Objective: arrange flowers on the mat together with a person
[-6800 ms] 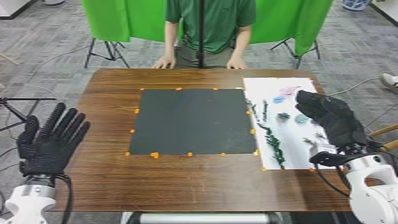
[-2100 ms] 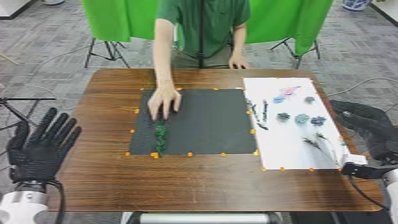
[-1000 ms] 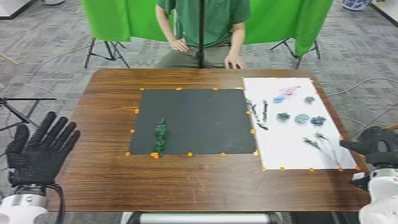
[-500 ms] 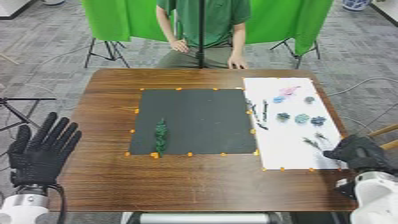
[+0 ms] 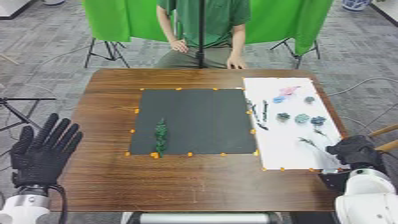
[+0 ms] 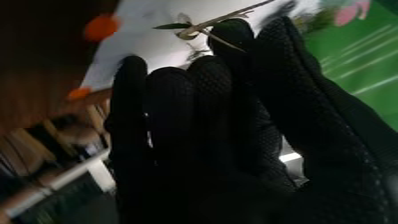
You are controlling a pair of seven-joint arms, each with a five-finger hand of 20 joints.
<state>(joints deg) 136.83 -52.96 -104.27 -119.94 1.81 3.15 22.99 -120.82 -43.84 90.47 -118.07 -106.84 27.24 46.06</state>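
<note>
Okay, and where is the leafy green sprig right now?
In the head view, the leafy green sprig lies on the left side of the dark mat, its lower end close to an orange marker.

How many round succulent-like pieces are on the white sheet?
4: left piece, middle piece and right piece of one row, plus a back piece, right of the pink flower.
</note>
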